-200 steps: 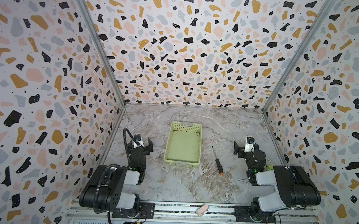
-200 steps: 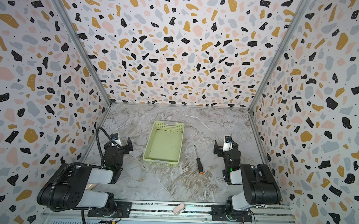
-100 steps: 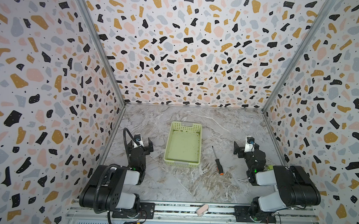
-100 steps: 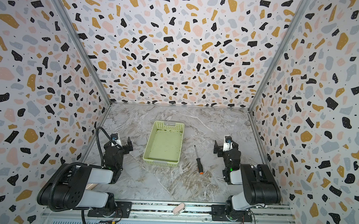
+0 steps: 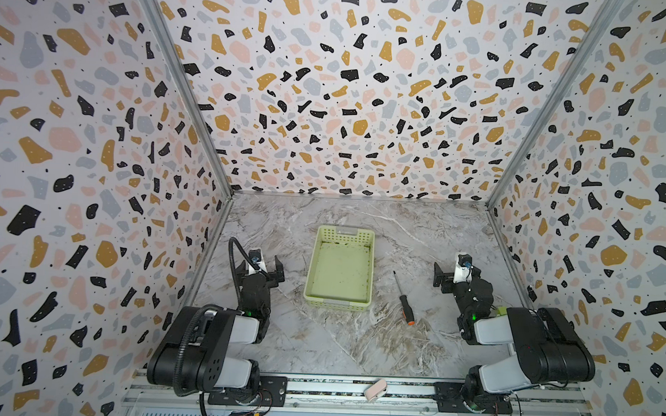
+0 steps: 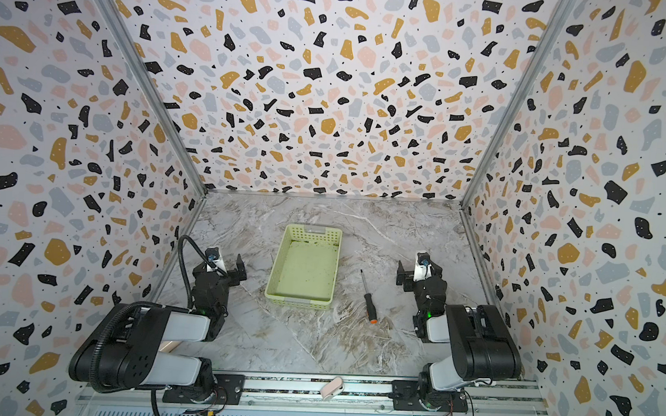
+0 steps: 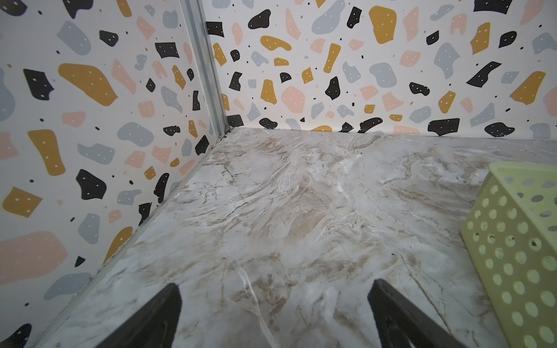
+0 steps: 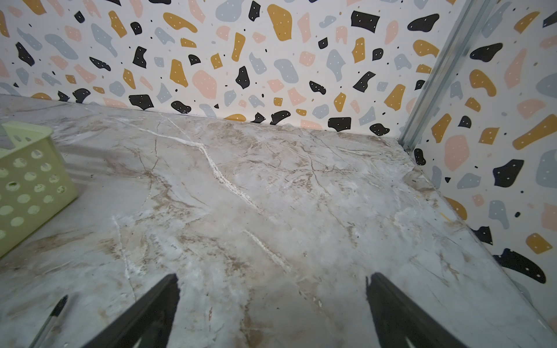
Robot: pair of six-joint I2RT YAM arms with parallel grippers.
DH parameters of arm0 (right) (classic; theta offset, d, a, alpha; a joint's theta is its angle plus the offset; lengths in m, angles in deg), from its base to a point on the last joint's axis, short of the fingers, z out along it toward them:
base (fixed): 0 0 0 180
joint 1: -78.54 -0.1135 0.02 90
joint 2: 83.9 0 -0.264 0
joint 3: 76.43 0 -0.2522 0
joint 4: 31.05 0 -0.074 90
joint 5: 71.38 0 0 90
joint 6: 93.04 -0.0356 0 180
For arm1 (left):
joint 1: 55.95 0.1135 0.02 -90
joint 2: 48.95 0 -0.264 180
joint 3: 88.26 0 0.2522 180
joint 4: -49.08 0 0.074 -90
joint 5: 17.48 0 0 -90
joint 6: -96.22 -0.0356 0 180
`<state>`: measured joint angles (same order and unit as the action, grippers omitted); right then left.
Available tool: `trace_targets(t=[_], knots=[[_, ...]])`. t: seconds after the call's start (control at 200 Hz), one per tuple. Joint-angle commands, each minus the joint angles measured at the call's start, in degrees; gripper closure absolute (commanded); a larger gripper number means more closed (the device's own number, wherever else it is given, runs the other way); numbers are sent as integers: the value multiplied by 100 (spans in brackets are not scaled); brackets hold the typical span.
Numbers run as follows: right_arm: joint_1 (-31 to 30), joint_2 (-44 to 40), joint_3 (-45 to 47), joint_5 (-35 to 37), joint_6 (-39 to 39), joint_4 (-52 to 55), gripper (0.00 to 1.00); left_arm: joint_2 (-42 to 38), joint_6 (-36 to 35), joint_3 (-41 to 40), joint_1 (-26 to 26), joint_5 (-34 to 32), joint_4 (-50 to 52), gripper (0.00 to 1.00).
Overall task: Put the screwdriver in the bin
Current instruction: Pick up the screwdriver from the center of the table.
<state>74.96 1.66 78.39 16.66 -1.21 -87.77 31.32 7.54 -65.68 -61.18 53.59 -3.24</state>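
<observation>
Right gripper, wide and empty, should take the screwdriver, lower right of centre, across its black handle, not the shaft.

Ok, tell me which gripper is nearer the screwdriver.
Right. The right gripper sits next to the screwdriver, not touching it; the left gripper is beyond the bin, which lies between them.

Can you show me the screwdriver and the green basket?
screwdriver (image 5: 402,299): top view, where the thin shaft meets the black handle.
basket (image 5: 338,304): top view, on its near wall.
</observation>
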Motion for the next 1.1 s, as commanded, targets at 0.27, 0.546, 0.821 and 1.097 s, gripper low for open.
trace_targets(t=[0.27,0.546,0.821,1.097], knots=[[54,-689,-220,151,-149,734,1,-817,54,1358,5,145,2308,1],[111,-2369,-1478,180,-366,4030,1,-1542,588,3515,9,531,5042,1],[148,-2994,-2497,99,-1173,5592,1,-1175,26,4685,14,1193,5778,1],[-421,-2626,-3364,120,-1511,6797,1,-1002,252,4346,13,1475,5522,1]])
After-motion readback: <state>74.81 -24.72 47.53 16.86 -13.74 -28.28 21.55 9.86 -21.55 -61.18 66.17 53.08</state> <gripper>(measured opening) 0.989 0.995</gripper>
